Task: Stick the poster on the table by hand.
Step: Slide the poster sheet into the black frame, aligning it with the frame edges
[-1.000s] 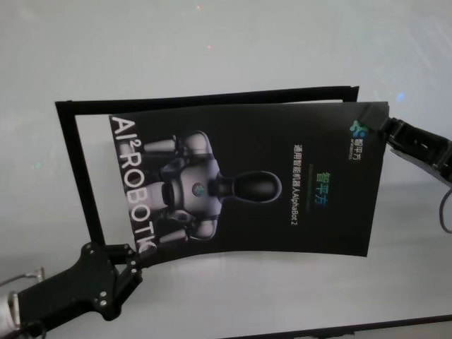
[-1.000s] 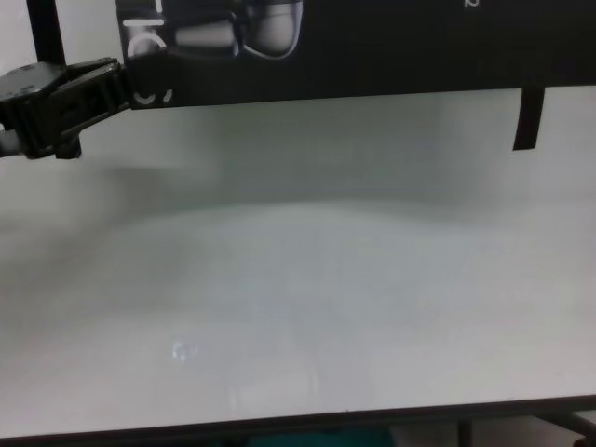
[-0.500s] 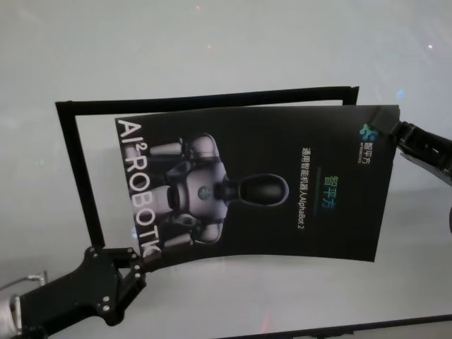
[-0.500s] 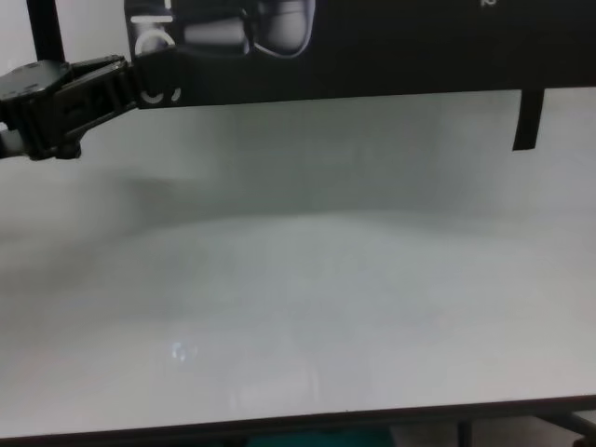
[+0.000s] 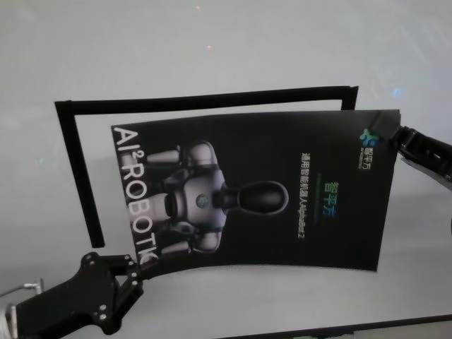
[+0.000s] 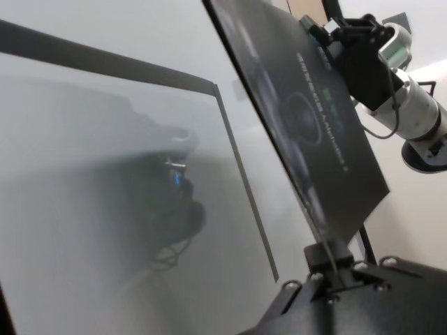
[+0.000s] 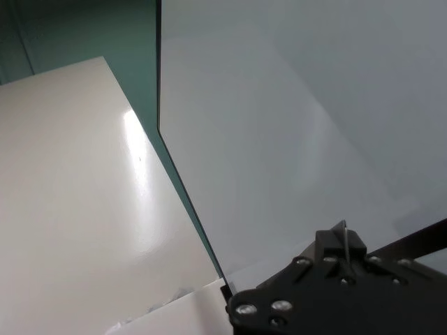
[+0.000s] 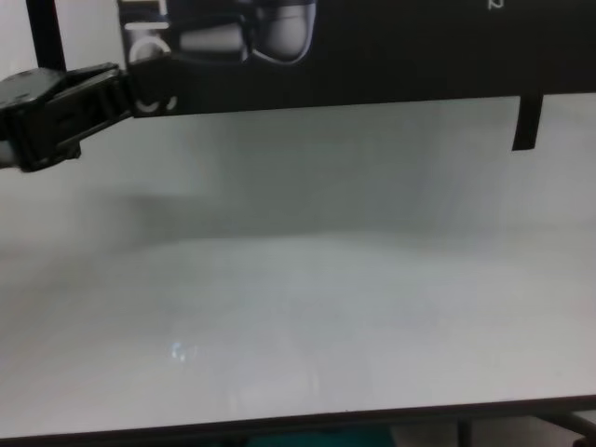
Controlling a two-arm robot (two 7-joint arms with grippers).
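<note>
The poster, a black glossy sheet with a silver robot picture and white lettering, hangs above the table, slightly bowed. My left gripper is shut on its near left corner, beside the lettering. At the far right corner, my right gripper is shut on the poster. In the chest view the poster spans the top, with the left gripper at its corner. The left wrist view shows the poster at a steep slant, rising from that gripper's fingertips. Only a thin sliver shows at the right gripper in its wrist view.
Narrow black tape strips lie on the table along the far side and down the left side of the poster. One strip end shows at the right in the chest view. The table's dark front edge runs close to me.
Held by both grippers, the poster has shifted toward me and slightly to the right. The left gripper has moved nearer along with it.
</note>
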